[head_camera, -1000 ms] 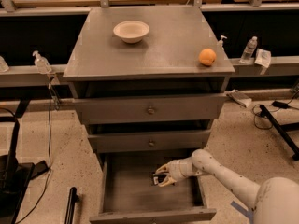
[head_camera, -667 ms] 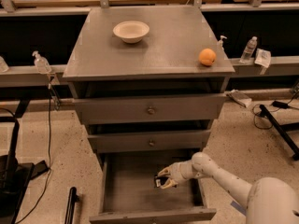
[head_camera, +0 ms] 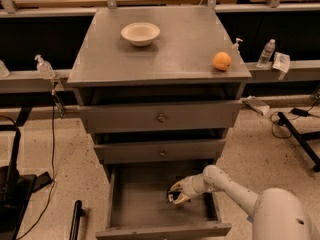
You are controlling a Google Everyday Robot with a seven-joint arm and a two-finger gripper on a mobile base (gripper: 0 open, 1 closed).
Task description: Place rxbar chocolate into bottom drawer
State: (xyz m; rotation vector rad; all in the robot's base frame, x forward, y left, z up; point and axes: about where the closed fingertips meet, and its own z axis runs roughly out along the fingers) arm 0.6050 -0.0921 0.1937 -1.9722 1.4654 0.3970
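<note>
Field notes:
- One grey metal cabinet (head_camera: 165, 64) with three drawers.
- The two upper drawers (head_camera: 125, 118) are closed, with one round knob (head_camera: 161, 118) each.
- The bottom drawer (head_camera: 135, 204) stands open and has a plain grey floor.
- My gripper (head_camera: 178, 194) is inside it, right of centre.
- Its two pale fingers (head_camera: 177, 186) are letting go of one rxbar chocolate (head_camera: 171, 197). The wrapper is flat and dark, and I can't read its white marks.
- On top sit one round cream bowl (head_camera: 140, 33) and one orange fruit (head_camera: 222, 61).

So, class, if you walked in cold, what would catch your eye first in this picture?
The white arm reaching into the open bottom drawer, its gripper letting go of the dark rxbar chocolate near the drawer's right side. Next, the orange and pale bowl on the cabinet top.
</note>
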